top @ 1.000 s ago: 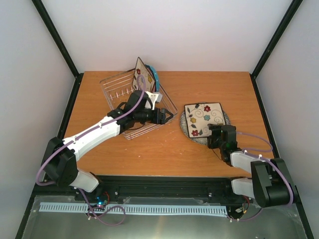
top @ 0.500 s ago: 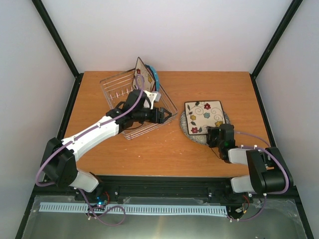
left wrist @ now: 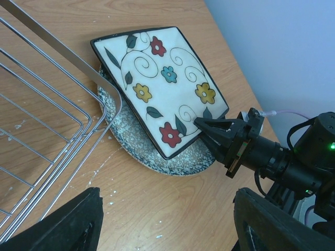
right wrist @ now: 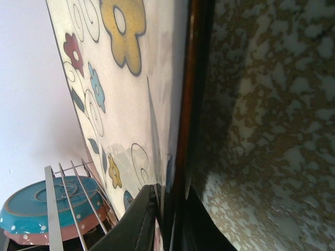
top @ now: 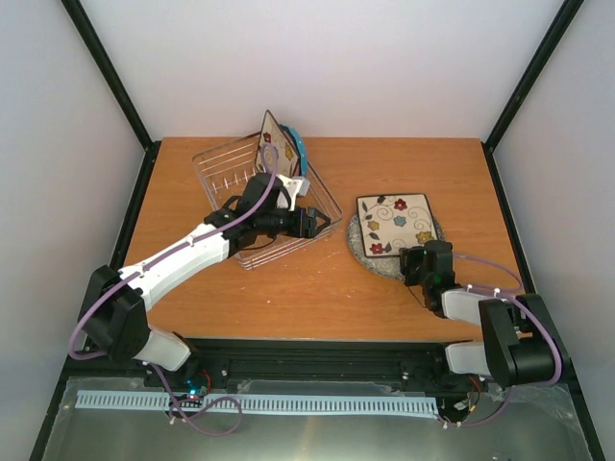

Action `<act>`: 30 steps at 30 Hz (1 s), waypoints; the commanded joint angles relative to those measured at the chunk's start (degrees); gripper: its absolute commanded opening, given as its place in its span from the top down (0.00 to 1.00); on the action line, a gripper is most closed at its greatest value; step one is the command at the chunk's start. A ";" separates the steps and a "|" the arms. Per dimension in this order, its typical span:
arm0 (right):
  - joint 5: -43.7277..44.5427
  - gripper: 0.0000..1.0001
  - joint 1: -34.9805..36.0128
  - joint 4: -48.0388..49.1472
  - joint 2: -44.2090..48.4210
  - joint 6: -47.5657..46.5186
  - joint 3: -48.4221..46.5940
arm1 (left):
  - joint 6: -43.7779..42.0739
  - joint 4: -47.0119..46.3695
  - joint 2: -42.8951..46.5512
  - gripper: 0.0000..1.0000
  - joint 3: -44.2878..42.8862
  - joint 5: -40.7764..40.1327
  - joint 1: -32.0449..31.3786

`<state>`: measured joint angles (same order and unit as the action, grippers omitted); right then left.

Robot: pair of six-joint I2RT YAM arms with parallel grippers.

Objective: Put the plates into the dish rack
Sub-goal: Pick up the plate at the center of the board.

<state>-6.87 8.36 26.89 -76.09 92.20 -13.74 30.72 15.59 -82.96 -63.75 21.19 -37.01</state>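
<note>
A square cream plate (top: 396, 223) with coloured flowers and a dark rim lies on the round grey speckled plate (top: 357, 242) at the right of the table. My right gripper (top: 410, 256) is shut on the square plate's near edge; in the right wrist view its fingers (right wrist: 144, 219) pinch the rim of the square plate (right wrist: 120, 78) above the grey plate (right wrist: 272, 130). The dish rack (top: 252, 197) holds a second square plate (top: 275, 142) and a blue plate (top: 301, 150) upright. My left gripper (top: 312, 224) hangs open over the rack's right end, holding nothing.
The left wrist view shows the rack's wire rim (left wrist: 57, 47) close beside the grey plate (left wrist: 157, 159) and the right gripper (left wrist: 212, 125). Black frame posts stand at the table's corners, with white walls behind. Bare wood lies between the rack and the near edge.
My right gripper has closed from open onto the square plate's near edge. The left arm shifted slightly over the rack and stays open.
</note>
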 commanded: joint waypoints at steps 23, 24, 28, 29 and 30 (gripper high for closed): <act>-0.20 0.97 -5.12 -12.73 7.15 -25.92 -7.29 | -3.64 4.43 -0.35 0.25 -8.50 -2.59 1.11; -0.10 0.97 -5.33 -13.07 7.74 -26.39 -7.71 | -3.46 4.78 -0.24 0.25 -9.10 -2.62 1.78; -2.00 0.97 -7.77 -12.37 8.96 -27.41 -8.42 | -1.62 5.40 0.07 0.24 -11.27 -0.37 6.35; -2.60 0.97 -8.25 -12.19 8.88 -27.88 -8.82 | -1.55 5.57 0.08 0.24 -12.06 0.02 7.59; -3.31 0.97 -8.72 -12.31 8.78 -28.54 -9.41 | -1.62 5.98 0.10 0.24 -12.70 -0.07 8.22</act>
<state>-9.67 1.50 14.74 -68.51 70.41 -20.73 28.99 19.59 -83.13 -72.20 20.21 -32.75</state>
